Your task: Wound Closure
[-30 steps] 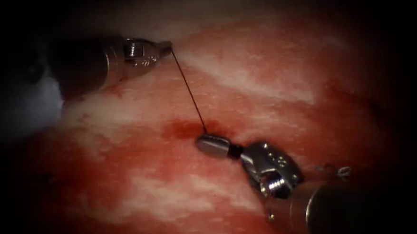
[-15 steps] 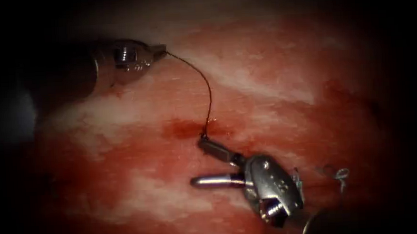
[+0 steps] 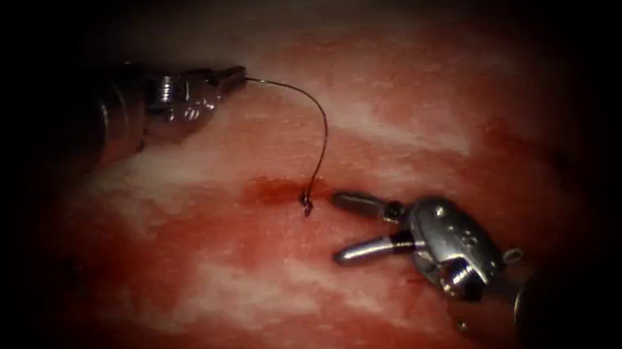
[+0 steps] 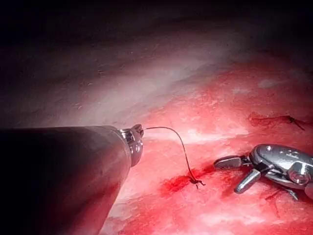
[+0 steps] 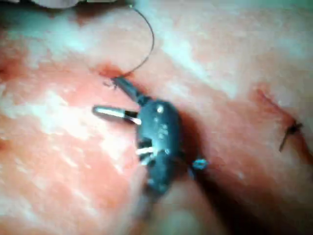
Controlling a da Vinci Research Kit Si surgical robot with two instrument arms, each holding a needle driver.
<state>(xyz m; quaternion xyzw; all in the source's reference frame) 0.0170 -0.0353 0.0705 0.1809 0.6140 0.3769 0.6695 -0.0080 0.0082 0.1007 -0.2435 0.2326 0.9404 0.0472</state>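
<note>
My left tool (image 3: pixel 235 76) is at the upper left over the tissue (image 3: pixel 407 105), jaws shut on the end of a dark thread (image 3: pixel 320 110). The thread hangs in a slack arc down to a small knot (image 3: pixel 305 204) at the red-stained cut (image 3: pixel 273 192). My right tool (image 3: pixel 338 227) lies just right of the knot with its jaws wide open and nothing between them. The left wrist view has the left tool (image 4: pixel 138 129), thread (image 4: pixel 178 142), knot (image 4: pixel 196 182) and right tool (image 4: pixel 228 176). The right tool (image 5: pixel 106 96) is open beside the knot (image 5: pixel 111 83) in the right wrist view.
Red fluid (image 3: pixel 186 238) stains the tissue around the cut. An earlier stitch (image 5: pixel 291 130) with short cut ends sits farther along the cut to the right. A small loose thread end (image 3: pixel 512 255) lies by the right tool's wrist.
The right tool's jaws opened, let go at the knot and drew back to the right. The thread went from taut to a slack arc. The left tool shifted slightly left.
</note>
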